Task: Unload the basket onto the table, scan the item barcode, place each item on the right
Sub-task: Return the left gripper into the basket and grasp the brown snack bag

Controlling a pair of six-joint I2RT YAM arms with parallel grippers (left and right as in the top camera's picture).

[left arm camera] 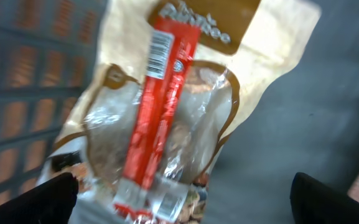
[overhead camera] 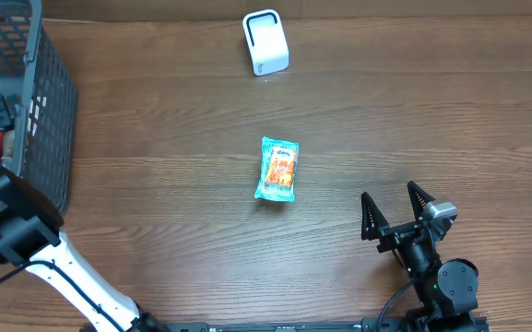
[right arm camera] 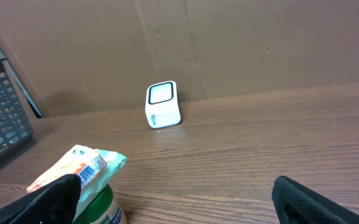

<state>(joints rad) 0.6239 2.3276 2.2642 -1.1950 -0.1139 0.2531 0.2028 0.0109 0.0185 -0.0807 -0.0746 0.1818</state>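
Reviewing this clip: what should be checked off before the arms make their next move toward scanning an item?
1. Left pincer open, holding nothing, over the contents of the basket: ok.
2. Red stick pack below it, barcode facing up, lying on a clear bag: ok.
3. Right pincer open and empty, apart from the snack packet: ok.
4. Scanner upright at the far side of the table, nothing in front of its window: ok.
5. Snack packet lying flat, barcode readable: cannot tell.
6. Which item goes to the scanner next: cannot tell.
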